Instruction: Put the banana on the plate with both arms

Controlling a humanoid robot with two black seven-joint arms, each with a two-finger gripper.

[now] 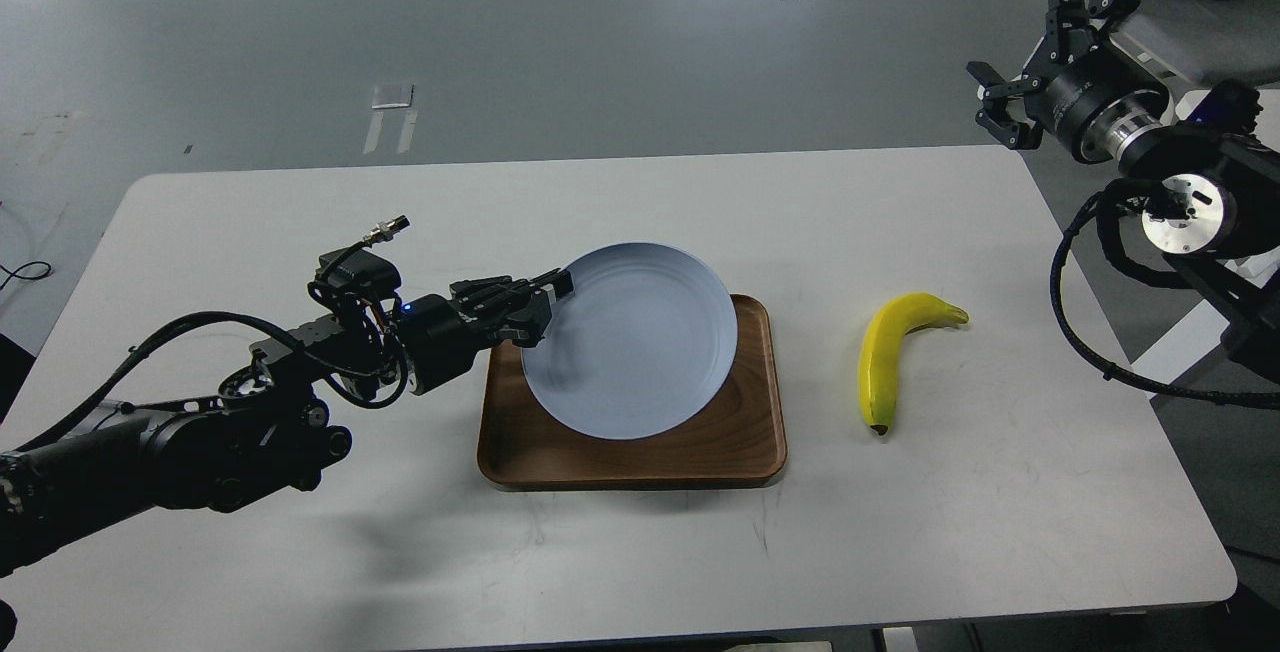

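Left arm [150, 442]: cut off by the frame's left edge, lower left; base out of sight.
Right arm [1190, 202]: cut off by the right edge, upper right.
Left gripper [545, 307]: fingers dark against the plate's left rim; grip on it unclear.
Plate [640, 342]: left rim partly hidden behind the fingers.
Tray [640, 452]: middle and far left corner covered by the plate.
Table [900, 532]: near edge cut off by the frame's bottom, lower left.

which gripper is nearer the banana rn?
Right. The right gripper hangs open above and right of the banana; the left gripper grips the plate rim, farther left.
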